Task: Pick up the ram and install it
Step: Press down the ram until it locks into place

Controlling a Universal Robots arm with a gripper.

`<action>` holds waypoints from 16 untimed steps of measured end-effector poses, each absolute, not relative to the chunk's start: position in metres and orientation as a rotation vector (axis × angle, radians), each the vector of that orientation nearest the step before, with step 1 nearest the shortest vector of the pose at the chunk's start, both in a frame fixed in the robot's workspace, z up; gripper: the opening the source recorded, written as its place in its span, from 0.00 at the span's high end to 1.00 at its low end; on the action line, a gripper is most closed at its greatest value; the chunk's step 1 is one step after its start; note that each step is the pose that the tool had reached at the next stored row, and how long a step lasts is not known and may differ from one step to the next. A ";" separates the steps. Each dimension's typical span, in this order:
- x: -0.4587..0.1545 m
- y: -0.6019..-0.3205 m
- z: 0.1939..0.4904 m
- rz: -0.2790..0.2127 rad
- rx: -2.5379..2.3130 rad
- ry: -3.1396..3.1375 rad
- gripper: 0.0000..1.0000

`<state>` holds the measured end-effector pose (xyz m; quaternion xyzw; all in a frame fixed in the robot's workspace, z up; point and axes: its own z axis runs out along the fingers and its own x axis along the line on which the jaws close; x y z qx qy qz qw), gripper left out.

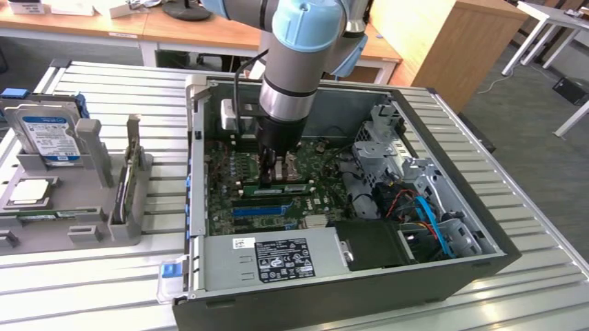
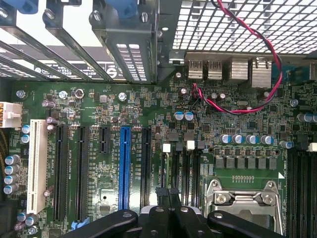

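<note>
An open black metal PC case (image 1: 478, 265) sits on a ribbed, silvery slatted worktop (image 1: 543, 207), filling the centre and right of the exterior view. Inside lies a green motherboard (image 1: 225, 200), dense with small parts, with a blue slot (image 1: 267, 209) near its lower middle. A silver power supply (image 1: 276, 258) with a black-and-white label spans the lower edge of the case.

The arm (image 1: 290, 76), a smooth grey cylinder with pale blue joint caps, comes straight down from the top centre of the frame into the case. Its black hand (image 1: 270, 172) points vertically at the board, fingers drawn narrow and shut. Just below the fingertips a long, thin green ram (image 1: 276, 187) with dark chips lies lengthways on the board; whether the fingers pinch it is unclear.

At the left of the exterior view a grey plastic holder (image 1: 83, 231) carries a silver hard drive (image 1: 51, 138) with a blue-white label, standing upright.

In the wrist view the board fills the frame: black slots, one blue slot (image 2: 124, 166), a white slot (image 2: 35, 163), round silver capacitors, a shiny metal CPU socket frame (image 2: 242, 203) at lower right, and a red-black wire (image 2: 267, 64) looping at upper right. The hand's (image 2: 167, 196) black fingers meet at bottom centre.
</note>
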<state>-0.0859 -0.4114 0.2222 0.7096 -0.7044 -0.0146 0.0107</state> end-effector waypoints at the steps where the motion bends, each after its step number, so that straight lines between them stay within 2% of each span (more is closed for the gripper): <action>1: -0.086 -0.411 0.222 -0.045 2.214 -2.198 0.90; 16: -0.086 -0.411 0.221 -0.045 2.214 -2.198 0.90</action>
